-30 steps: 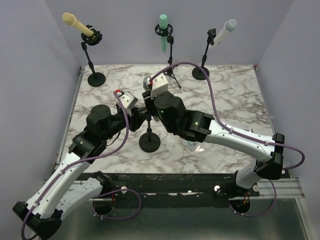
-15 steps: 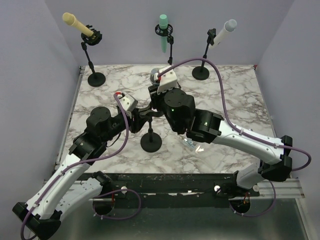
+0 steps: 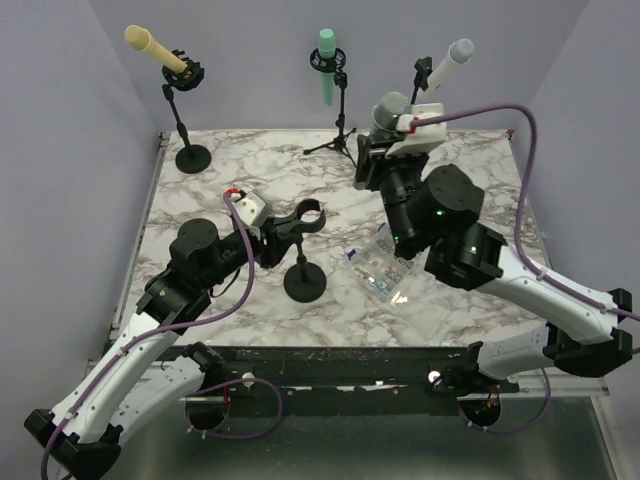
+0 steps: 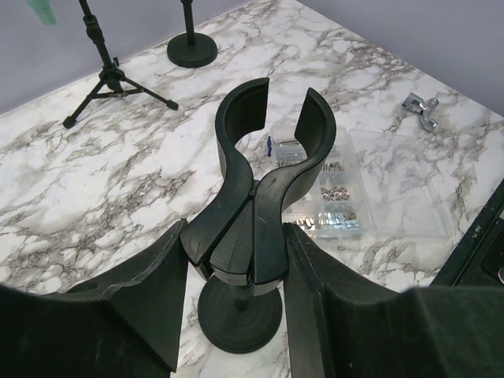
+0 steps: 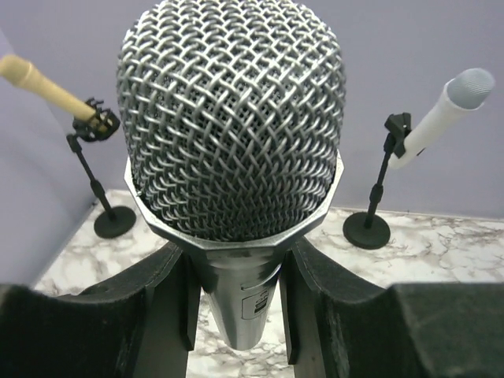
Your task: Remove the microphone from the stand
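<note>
The silver mesh-headed microphone (image 5: 232, 118) is in the air at the back right (image 3: 392, 108), clear of the stand. My right gripper (image 5: 236, 315) is shut on its handle, just below the head. The black stand (image 3: 303, 284) stands mid-table on its round base. Its forked clip (image 4: 268, 157) holds nothing. My left gripper (image 4: 236, 260) straddles the clip's lower stem. Its jaws sit slightly apart, with both fingers against the clip's base, gripping it. From above, that gripper (image 3: 285, 235) is just left of the clip.
Three other stands line the back wall, holding a yellow microphone (image 3: 152, 45), a green one (image 3: 327, 62) and a white one (image 3: 450, 62). A clear box of small parts (image 3: 383, 268) lies right of the stand. A small metal piece (image 4: 421, 110) lies further right.
My right gripper has lifted the microphone out of the clip and carried it up and to the back right. The left jaws have eased wider around the stand.
</note>
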